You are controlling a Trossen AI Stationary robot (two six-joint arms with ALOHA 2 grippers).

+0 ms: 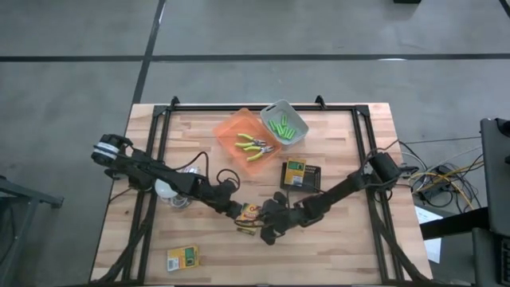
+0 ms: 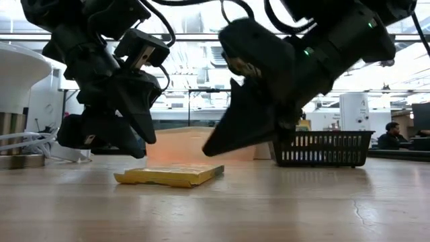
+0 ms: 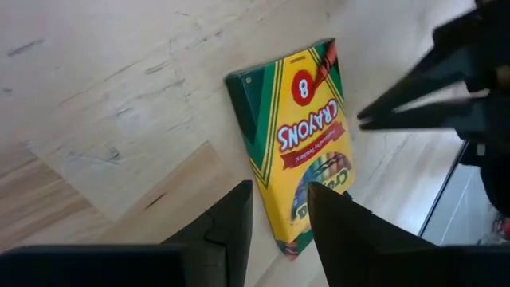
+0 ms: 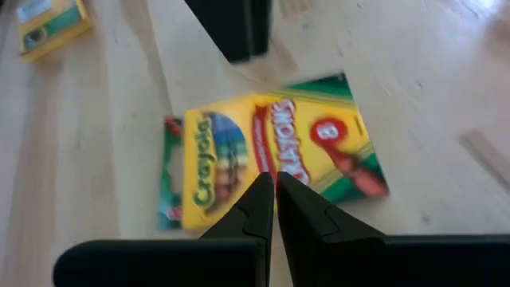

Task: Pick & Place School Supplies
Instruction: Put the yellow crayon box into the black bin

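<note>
A yellow-and-green crayon box [image 1: 249, 214] [image 2: 171, 175] [image 3: 299, 127] [image 4: 279, 151] lies flat on the wooden table, printed face up. My left gripper [image 1: 237, 210] [image 2: 138, 149] [image 3: 279, 215] hovers over its left end with the fingers a little open. My right gripper [image 1: 265, 227] [image 2: 209, 149] [image 4: 275, 195] hovers over its right end, fingers shut. In the low view both sets of fingertips stand clear above the box. A second box [image 1: 184, 257] [image 4: 48, 24] lies flat near the table's near edge.
At the far side an orange bin [image 1: 239, 131] holds green-handled pliers [image 1: 253, 146], and a grey bin [image 1: 296, 137] holds lime-green sticks [image 1: 280, 123]. A black basket [image 1: 312, 177] [image 2: 322, 148] carries a third box [image 1: 294, 171]. A white round thing with cable [image 1: 169, 191] sits under the left arm.
</note>
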